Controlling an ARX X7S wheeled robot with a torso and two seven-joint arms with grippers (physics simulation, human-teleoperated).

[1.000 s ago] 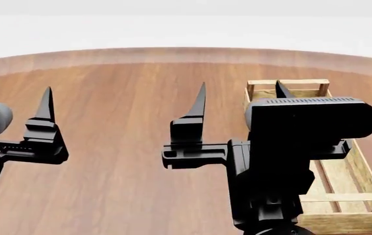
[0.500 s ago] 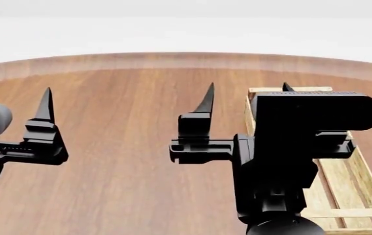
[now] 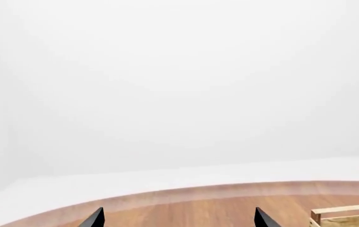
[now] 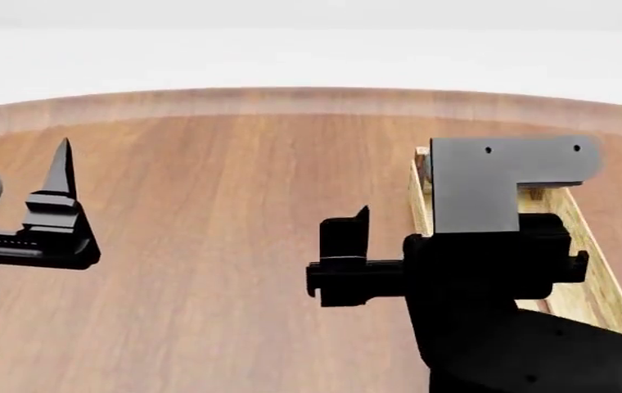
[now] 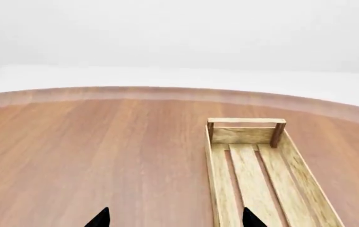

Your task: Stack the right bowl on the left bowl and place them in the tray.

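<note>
Neither bowl shows in any view. The tray (image 4: 606, 282), a light-wood slatted crate, lies on the right of the round wooden table (image 4: 213, 205); it also appears as the tray (image 5: 245, 135) and as a corner of the tray (image 3: 346, 211). My right gripper (image 5: 176, 210) is open and holds nothing, its one tip over the tray's near left plank and the other over bare table. In the head view one of its fingers (image 4: 360, 221) stands just left of the tray. My left gripper (image 3: 177, 212) is open and empty over the table's left side, with one of its fingers (image 4: 63, 168) upright.
The table's curved far edge (image 4: 311, 100) runs across the back, with white floor beyond. My right arm's grey bracket (image 4: 486, 184) and black wrist block hide much of the tray in the head view.
The right gripper has dropped lower and shifted a little right, its wrist tilting so that the grey bracket now shows. The left gripper has moved slightly left.
</note>
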